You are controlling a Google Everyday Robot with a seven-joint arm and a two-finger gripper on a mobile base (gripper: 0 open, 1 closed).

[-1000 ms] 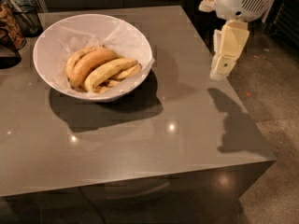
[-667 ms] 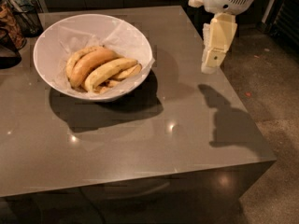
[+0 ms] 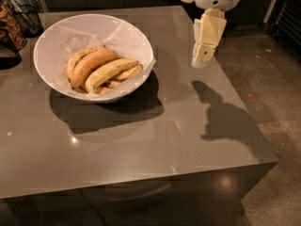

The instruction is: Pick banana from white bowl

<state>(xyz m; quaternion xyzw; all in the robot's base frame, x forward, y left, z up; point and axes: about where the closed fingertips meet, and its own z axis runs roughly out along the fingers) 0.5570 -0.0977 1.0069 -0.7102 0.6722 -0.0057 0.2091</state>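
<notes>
Camera view: gripper (image 3: pixel 201 59) hangs above the table (image 3: pixel 141 140), right of the white bowl (image 3: pixel 47 55) and well apart from it. It is fully open. Banana (image 3: pixel 107 73) lies in the bowl against a fatter orange-tan banana (image 3: pixel 91 64). I judge it light, soft and easily bruised, so I'd take it gently at mid-length.

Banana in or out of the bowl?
In: the banana lies inside the white bowl; the gripper hangs apart, over the table.
</notes>
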